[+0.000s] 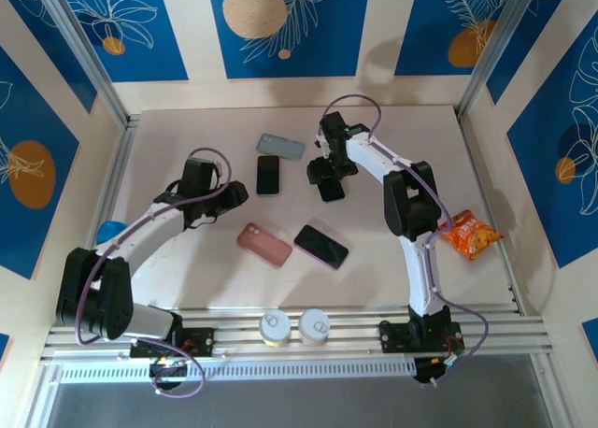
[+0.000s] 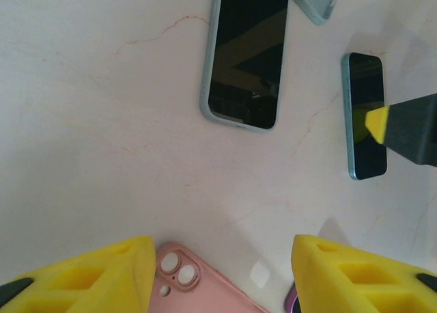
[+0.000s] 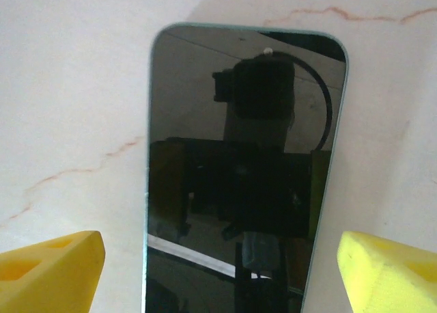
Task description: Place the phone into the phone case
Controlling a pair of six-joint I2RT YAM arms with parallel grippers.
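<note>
Straddling the teal-edged phone [image 3: 246, 156] with right gripper [image 3: 222, 262] released wide; hovering above pink phone case [image 2: 205, 291] with left gripper [image 2: 222, 268] spread, grasping nothing.

Worktop [image 1: 187, 138]: showing off-white, faint reddish veins running through.
Walls [image 1: 327, 45]: wearing blue panels, white leaf outlines, orange discs.
Case [image 1: 264, 244]: glowing soft pink.
Phone [image 3: 246, 156]: flashing black glass, pale teal rim.
Snack bag [image 1: 470, 234]: blazing orange.
Left gripper [image 2: 224, 248]: sporting bright yellow pads [image 2: 95, 272].
</note>
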